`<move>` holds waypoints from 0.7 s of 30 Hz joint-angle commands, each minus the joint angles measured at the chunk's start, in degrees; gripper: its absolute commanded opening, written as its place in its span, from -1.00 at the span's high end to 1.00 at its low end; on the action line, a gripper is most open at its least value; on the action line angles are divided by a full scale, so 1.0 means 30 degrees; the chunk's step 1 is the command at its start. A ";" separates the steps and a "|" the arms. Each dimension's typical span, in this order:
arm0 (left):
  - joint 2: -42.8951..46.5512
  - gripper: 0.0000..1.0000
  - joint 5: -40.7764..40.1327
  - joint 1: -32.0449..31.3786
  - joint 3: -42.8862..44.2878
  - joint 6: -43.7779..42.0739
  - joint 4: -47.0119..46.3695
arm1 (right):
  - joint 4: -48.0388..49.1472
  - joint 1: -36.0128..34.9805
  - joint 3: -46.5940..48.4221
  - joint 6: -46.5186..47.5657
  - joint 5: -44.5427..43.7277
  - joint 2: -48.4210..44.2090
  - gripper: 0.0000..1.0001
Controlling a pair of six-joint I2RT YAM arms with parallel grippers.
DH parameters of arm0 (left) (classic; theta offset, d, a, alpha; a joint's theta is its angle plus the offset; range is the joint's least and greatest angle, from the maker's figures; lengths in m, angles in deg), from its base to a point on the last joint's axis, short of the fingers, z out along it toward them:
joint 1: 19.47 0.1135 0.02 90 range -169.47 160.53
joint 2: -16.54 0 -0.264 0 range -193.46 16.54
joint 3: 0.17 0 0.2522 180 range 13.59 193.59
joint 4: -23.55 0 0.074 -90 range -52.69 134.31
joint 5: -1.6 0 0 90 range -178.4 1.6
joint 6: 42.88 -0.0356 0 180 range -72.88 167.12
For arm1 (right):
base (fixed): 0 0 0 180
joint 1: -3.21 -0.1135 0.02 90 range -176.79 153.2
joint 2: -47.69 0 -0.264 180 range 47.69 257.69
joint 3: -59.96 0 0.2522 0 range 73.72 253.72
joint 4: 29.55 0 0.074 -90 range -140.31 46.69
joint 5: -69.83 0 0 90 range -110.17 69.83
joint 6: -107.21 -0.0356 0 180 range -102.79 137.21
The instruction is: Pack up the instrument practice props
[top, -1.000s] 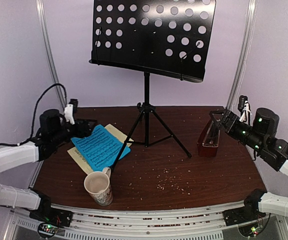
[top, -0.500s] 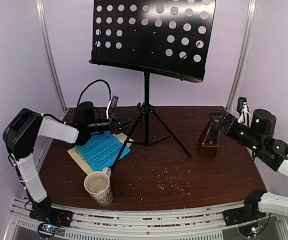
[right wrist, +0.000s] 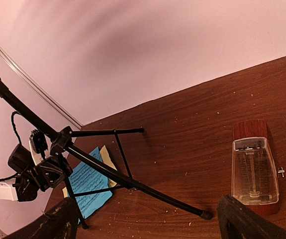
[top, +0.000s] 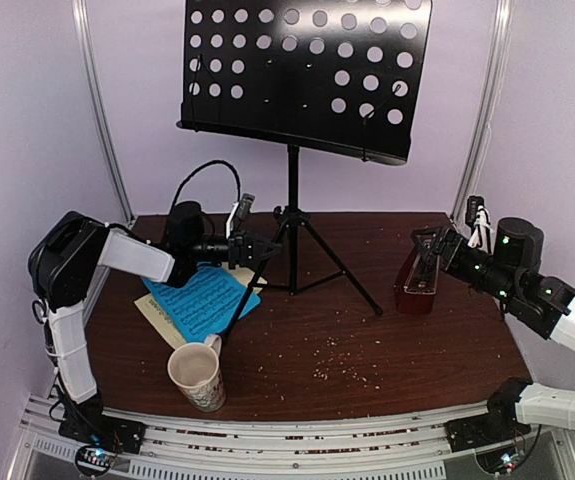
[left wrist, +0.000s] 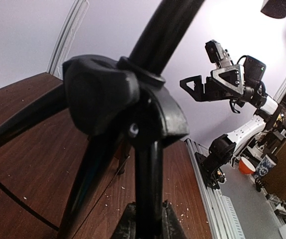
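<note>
Mostly undone: nothing is packed yet | black tripod music stand (top: 292,190) is stood at the back of the table (top: 417,360), one leg pinched by the left gripper (top: 257,247) | right gripper (top: 435,243) is held spread just above the metronome (top: 419,282) | blue and yellow music sheets (top: 202,300) are laid flat.

metronome (right wrist: 254,174) on table (right wrist: 207,114), right | stand legs (right wrist: 133,182) centre | blue sheets (right wrist: 88,177) left

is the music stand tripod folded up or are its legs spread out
Spread. The music stand is upright on the table, its legs splayed out from the hub with the feet wide apart.
</note>
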 commanded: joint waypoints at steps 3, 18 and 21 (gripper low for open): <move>0.0584 1.00 -0.0979 -0.0324 -0.0084 -0.1226 0.0086 | 0.0008 0.0069 0.0402 0.0246 0.0151 -0.0047 -1.00; 0.3529 1.00 -1.6617 -0.5095 -0.3995 -0.0968 -0.1800 | 0.1538 0.0071 -0.0370 -0.0559 0.0858 0.0475 -1.00; 0.3720 1.00 -1.9393 -0.6280 -0.4443 -0.0347 -0.2016 | 0.1760 0.0069 -0.0511 -0.0737 0.0884 0.0505 -1.00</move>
